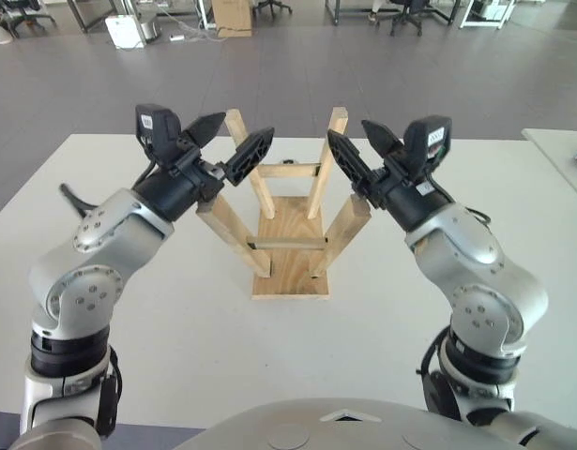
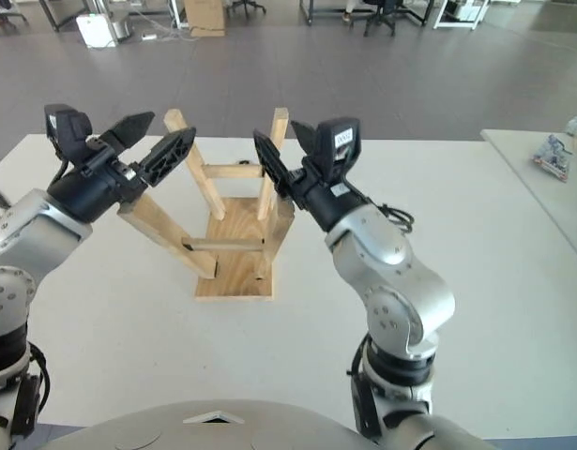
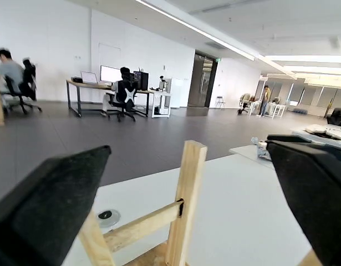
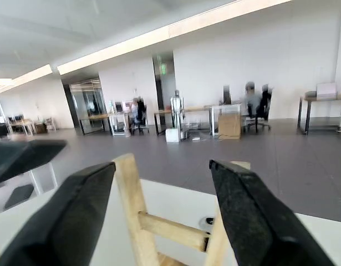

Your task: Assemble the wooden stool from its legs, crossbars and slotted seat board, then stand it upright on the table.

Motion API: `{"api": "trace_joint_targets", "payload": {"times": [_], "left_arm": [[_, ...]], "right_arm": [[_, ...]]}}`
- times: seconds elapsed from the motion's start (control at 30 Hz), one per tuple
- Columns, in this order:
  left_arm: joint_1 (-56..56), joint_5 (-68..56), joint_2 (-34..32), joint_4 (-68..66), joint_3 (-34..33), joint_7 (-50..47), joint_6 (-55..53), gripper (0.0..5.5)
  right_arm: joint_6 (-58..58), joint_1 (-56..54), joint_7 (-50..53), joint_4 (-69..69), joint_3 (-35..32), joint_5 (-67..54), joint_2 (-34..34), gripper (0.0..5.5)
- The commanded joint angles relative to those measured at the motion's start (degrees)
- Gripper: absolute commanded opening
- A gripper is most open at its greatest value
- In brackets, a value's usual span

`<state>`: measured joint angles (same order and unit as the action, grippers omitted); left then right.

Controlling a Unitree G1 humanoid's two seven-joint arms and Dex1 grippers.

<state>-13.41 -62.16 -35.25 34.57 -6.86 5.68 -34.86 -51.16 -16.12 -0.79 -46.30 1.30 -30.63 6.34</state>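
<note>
The stool looks assembled but stands inverted mid-table, seat down and legs up. What likely remains is flipping it upright, which calls for a grip on a leg at each side. The left gripper hovers with fingers spread by the top of the far left leg. The right gripper, raised and angled inward, mirrors it, also spread, by the top of the far right leg.
</note>
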Motion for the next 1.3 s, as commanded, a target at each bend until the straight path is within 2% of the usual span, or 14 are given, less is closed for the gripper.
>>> {"api": "trace_joint_targets", "payload": {"times": [0.03, 0.33, 0.4, 0.5, 0.6, 0.67, 0.7, 0.8, 0.9, 1.0, 1.1, 1.17, 1.27, 1.3], "left_arm": [[12.39, 5.40, 3.33, -4.04, 9.94, -0.79, -5.70, 5.20], [0.81, 5.82, 6.34, -5.56, 4.59, -0.94, -2.58, 5.20], [-3.68, 0.17, 10.25, -5.82, -0.32, 0.17, 2.57, 5.20], [-8.28, -9.40, 14.77, -10.34, -12.71, 0.59, 10.94, 5.20], [-9.97, -21.73, 12.74, -15.48, -22.94, 0.93, 11.59, 5.20], [-9.03, -21.77, 10.91, -19.37, -26.69, 1.10, 12.13, 5.20], [-5.96, -15.37, 9.02, -22.13, -26.36, 3.15, 13.01, 5.20], [6.65, 5.18, 5.30, -28.22, -19.67, 8.65, 15.70, 5.20], [14.18, 16.90, 7.42, -29.87, -14.73, 9.81, 19.47, 5.20], [16.74, 28.77, 6.20, -32.69, -11.60, 6.03, 21.51, 5.20], [18.41, 41.34, 2.86, -34.84, -5.35, 9.27, 25.33, 5.20], [18.67, 43.72, 3.55, -35.32, -4.31, 10.50, 26.31, 5.20], [18.20, 45.13, 4.31, -36.13, -4.48, 11.70, 27.36, 5.20], [17.89, 45.43, 4.55, -36.64, -4.54, 12.09, 27.75, 5.20]], "right_arm": [[-1.96, 6.65, 0.59, 2.64, 5.95, 2.55, 0.98, 3.19], [0.86, 0.14, 0.92, 5.73, 2.00, 1.97, -1.39, 3.19], [0.92, -4.03, 2.62, 7.41, -4.86, -5.06, -5.46, 3.19], [1.63, -6.19, 9.23, 14.51, -19.28, -22.21, -10.83, 3.19], [4.74, -8.46, 17.32, 21.47, -29.20, -40.72, -10.22, 3.19], [4.93, -8.31, 18.19, 24.20, -31.18, -43.69, -6.54, 3.19], [3.99, -5.96, 14.69, 24.66, -28.43, -37.89, -1.53, 3.19], [7.49, 5.17, 2.53, 25.22, -7.82, -11.96, 17.08, 3.19], [14.12, 12.57, -4.39, 25.56, 11.27, 5.69, 25.46, 3.19], [17.43, 13.23, -7.00, 26.36, 21.91, 16.30, 26.41, 3.19], [18.60, 12.29, -11.81, 26.63, 28.18, 23.52, 27.76, 3.19], [18.72, 11.07, -15.46, 27.09, 31.43, 26.93, 28.09, 3.19], [19.10, 8.22, -22.25, 28.30, 36.70, 29.55, 25.90, 3.19], [20.16, 8.29, -25.30, 28.51, 35.25, 23.36, 20.48, 3.19]]}}
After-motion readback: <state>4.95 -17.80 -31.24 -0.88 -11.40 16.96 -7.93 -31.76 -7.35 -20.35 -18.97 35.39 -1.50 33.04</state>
